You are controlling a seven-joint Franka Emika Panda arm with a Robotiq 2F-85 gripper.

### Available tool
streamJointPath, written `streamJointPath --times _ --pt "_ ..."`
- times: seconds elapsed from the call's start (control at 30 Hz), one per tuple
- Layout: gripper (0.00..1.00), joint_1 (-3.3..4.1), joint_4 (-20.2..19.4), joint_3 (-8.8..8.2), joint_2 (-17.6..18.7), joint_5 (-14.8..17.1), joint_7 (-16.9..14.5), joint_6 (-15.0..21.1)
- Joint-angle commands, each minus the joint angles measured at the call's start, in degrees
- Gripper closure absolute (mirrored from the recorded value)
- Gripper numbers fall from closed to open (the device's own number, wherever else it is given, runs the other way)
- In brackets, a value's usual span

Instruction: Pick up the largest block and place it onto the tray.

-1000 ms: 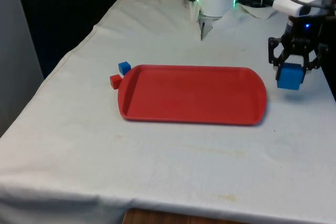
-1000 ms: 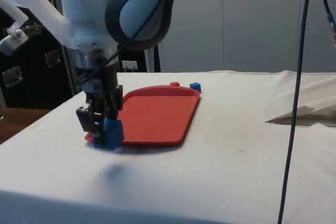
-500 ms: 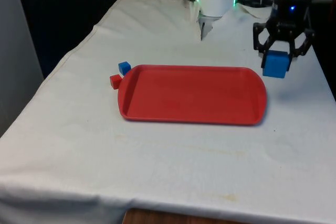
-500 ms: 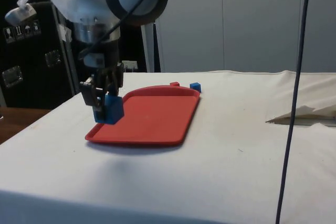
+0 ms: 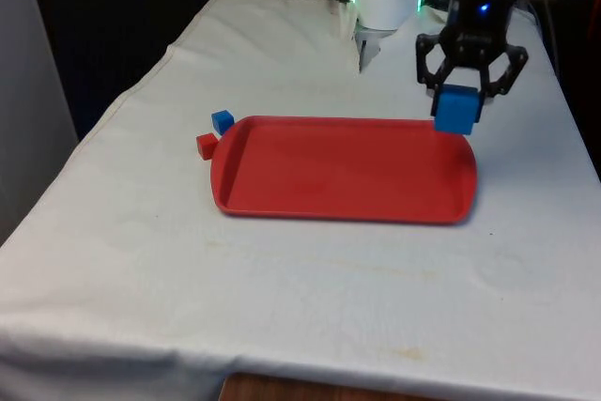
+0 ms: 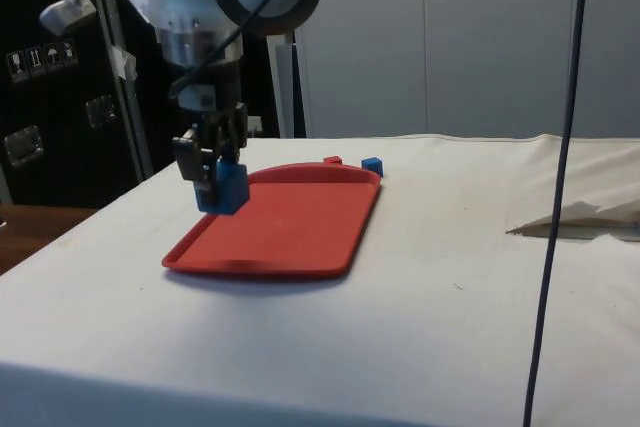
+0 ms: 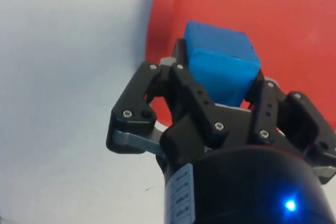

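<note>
Gripper [image 5: 469, 91] clamped on the large blue block [image 5: 455, 109], one finger on each of two opposite faces; block sits square between them, lower part hanging clear below the fingertips. Wrist view confirms the hold: block [image 7: 222, 62] pinched between the black fingers [image 7: 186, 90], no visible slip or tilt.

Position: block is in the air, above the red tray [image 5: 272, 202], at the tray's end on the front view's right. In the side view the gripper [image 6: 215, 172] and block [image 6: 226, 188] hang clear of the tray floor [image 6: 300, 237], a shadow on the red surface below them. Wrist view has red tray [image 7: 294, 30] under most of the block, white cloth just beside it, so the load is near the rim rather than mid-tray.

Step in hand, as I judge it: carry phase, pick done, placement not yet made.

Next move calls for: a little more travel inward so the block is well inside the rim, then a straight descent until the base meets the tray floor, then release. Letting go from this height would risk a bounce or a roll over the low lip.

Further out: small blue block [image 5: 222, 121] and small red block [image 5: 207, 146] sit on the tabletop [image 5: 310, 279] just off the tray's opposite end, close together, untouched. They are well apart from the gripper and should not interfere.
</note>
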Motion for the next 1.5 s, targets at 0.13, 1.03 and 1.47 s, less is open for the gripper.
streamJointPath --times 0.13,1.03,1.47 --pt "1.00 -0.80 -1.60 -1.03 -0.34 0.52 -2.75 1.49" --pt "1.00 -4.30 -5.21 -6.02 7.05 9.40 -18.74 10.94" --pt "0.93 -3.50 -4.87 -7.56 7.91 15.99 -24.92 10.83"
